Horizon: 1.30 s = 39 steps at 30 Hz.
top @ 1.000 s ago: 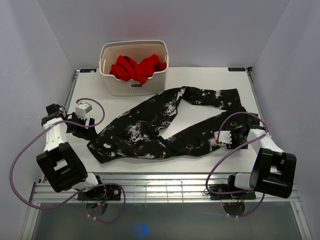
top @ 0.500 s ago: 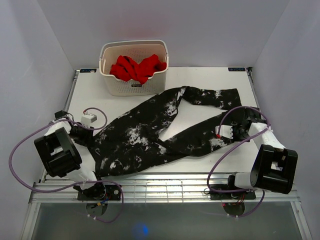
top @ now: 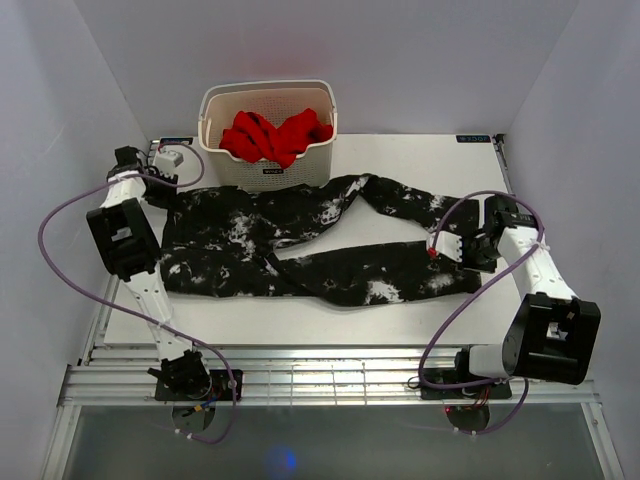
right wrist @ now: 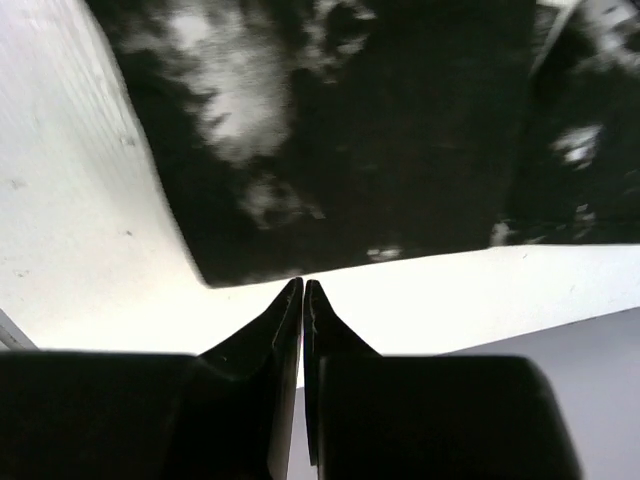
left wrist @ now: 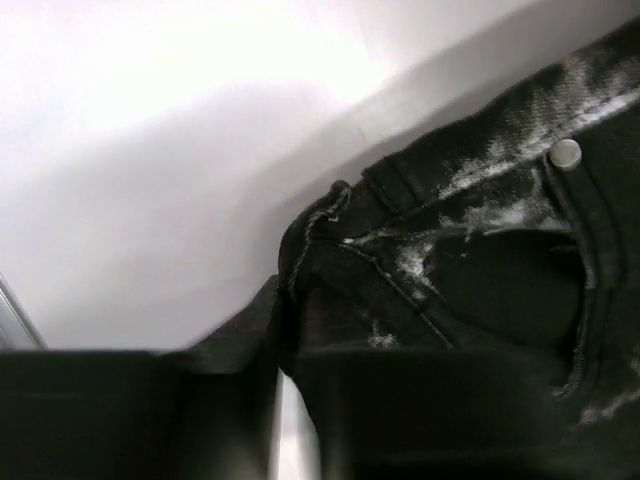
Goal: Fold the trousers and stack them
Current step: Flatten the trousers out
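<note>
The trousers (top: 300, 250), black with white speckles, lie stretched left to right across the table, waist at the left, both legs running right. My left gripper (top: 158, 192) is at the far left back, shut on the waistband's corner. In the left wrist view the fabric (left wrist: 480, 250) runs down between the fingers of the left gripper (left wrist: 285, 320). My right gripper (top: 450, 258) is by the leg ends at the right. In the right wrist view this gripper (right wrist: 302, 285) is shut. Its tips hover by the hem edge of a leg (right wrist: 380, 130), and no cloth shows between them.
A white basket (top: 270, 172) holding a red garment (top: 275, 133) stands at the back, just behind the trousers. White walls close in the table on the left, back and right. A metal rail (top: 320, 365) runs along the near edge.
My left gripper closed on the waist and carried it from the near left to the back left, pulling the trousers out flat. The right gripper shut and shifted slightly back.
</note>
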Tool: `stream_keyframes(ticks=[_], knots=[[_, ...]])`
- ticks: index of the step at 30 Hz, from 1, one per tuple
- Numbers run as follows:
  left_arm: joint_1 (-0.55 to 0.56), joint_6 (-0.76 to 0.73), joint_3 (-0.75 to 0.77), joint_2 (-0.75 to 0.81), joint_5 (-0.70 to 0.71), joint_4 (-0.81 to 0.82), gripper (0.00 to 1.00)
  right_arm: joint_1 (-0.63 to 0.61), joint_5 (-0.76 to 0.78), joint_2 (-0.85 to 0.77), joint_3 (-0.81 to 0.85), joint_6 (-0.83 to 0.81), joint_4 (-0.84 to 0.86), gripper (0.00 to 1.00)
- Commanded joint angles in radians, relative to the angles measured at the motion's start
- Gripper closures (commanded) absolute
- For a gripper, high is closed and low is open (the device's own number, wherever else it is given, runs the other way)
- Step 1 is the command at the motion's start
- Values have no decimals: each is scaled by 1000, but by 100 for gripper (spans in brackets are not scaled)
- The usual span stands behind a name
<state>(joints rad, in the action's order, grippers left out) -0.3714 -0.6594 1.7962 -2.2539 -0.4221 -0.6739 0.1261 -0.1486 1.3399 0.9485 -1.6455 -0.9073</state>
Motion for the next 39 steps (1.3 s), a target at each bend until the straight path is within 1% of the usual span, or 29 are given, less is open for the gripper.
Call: stream_keyframes(ticks=[1, 2, 3, 4, 5, 6, 7, 8, 9, 10, 11, 12, 13, 14, 15, 16, 17, 18, 19, 21, 22, 23, 24, 25, 27, 28, 32, 34, 39], knots=[[12, 63, 129, -4, 2, 8, 63, -52, -60, 21, 76, 131, -81, 91], [11, 52, 118, 22, -27, -42, 55, -54, -59, 30, 123, 157, -79, 84], [11, 26, 91, 109, -61, -64, 44, -49, -54, 44, 153, 202, -103, 77], [11, 5, 42, 164, -79, -70, 28, -39, -42, 68, 179, 210, -117, 67], [11, -43, -72, 227, -116, -75, 14, -25, -43, 74, 200, 207, -131, 33], [11, -69, -133, 290, -133, -81, 8, -10, -48, 71, 216, 178, -142, 2], [11, -87, -193, 412, -144, -82, 2, 7, -40, 52, 208, 161, -142, 10], [11, -101, -295, 468, -147, -85, 2, 12, -34, 32, 191, 139, -139, 10], [11, -121, -335, 520, -164, -99, 2, 13, -32, 10, 149, 116, -140, 10], [11, -135, -371, 566, -176, -117, 2, 12, -32, -48, 119, 71, -146, 10], [11, -146, -400, 639, -190, -171, 2, 12, -35, -85, 89, 37, -151, 10], [9, -179, -449, 671, -234, -206, 2, 10, -39, -119, 9, 4, -145, 10], [17, -210, -474, 701, -259, -240, 2, 9, -31, -192, -38, -60, -102, 10], [26, -241, -501, 759, -277, -292, 2, 9, -20, -229, -87, -92, -73, 10], [34, -293, -568, 792, -312, -306, 3, 7, -10, -260, -138, -124, -38, 10], [67, -324, -604, 829, -329, -314, 4, 7, 4, -309, -228, -173, 0, 10], [95, -359, -641, 867, -345, -326, 5, 7, 9, -327, -264, -192, 68, 10], [126, -382, -712, 949, -352, -316, 7, 6, 11, -346, -295, -206, 99, 10], [200, -405, -745, 990, -366, -300, 9, 6, 4, -347, -333, -217, 125, 10], [297, -425, -803, 1077, -362, -260, 12, 6, -6, -334, -341, -221, 165, 3], [413, -436, -852, 1097, -342, -248, 15, 6, -15, -306, -340, -212, 176, 0], [466, -439, -873, 1113, -330, -212, 17, 6, -17, -289, -327, -188, 185, 8], [511, -442, -894, 1132, -320, -190, 19, 6, -16, -254, -321, -175, 202, 12], [599, -447, -928, 1137, -308, -167, 21, 7, -17, -236, -311, -160, 208, 15], [684, -444, -949, 1131, -256, -70, 22, 7, -20, -196, -286, -131, 211, 22], [750, -437, -955, 1107, -238, -6, 23, 7, -26, -188, -281, -128, 214, 27], [862, -413, -916, 992, -198, 83, 28, 7, -25, -182, -284, -129, 246, 40], [906, -419, -894, 944, -198, 103, 30, 7, -17, -171, -283, -131, 260, 44], [988, -456, -870, 823, -172, 135, 37, 7, -5, -130, -260, -117, 285, 46]])
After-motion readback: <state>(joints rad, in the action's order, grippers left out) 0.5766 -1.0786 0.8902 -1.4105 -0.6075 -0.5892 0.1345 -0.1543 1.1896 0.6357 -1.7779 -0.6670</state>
